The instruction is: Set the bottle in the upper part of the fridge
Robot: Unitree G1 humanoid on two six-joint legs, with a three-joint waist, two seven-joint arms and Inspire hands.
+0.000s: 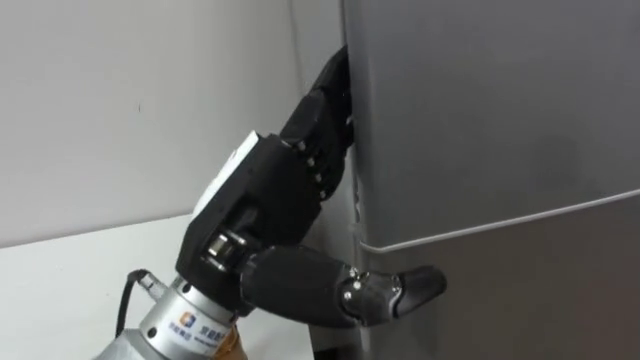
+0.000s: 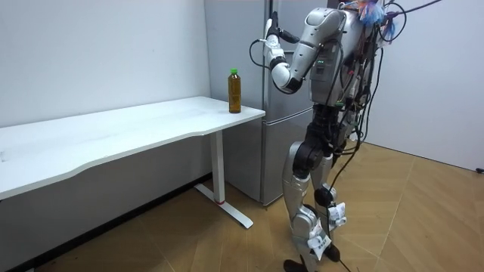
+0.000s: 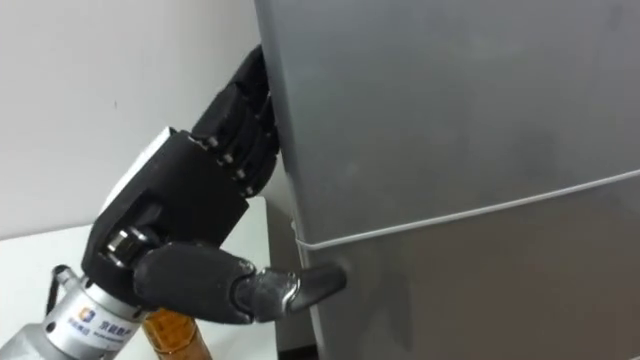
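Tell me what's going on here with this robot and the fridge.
The robot stands facing the fridge with its left hand raised to the left edge of the upper door, which looks shut. The bottle is not picked up yet: it stands upright on the corner of the white table beside the fridge. Opening the door seems to come first.

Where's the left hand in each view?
Left eye view: left hand centre-left, at the upper fridge door's left edge.
Right eye view: left hand left of centre, same edge.
Room view: left hand top centre, raised to that edge.
Shared landmark: the door's left edge.
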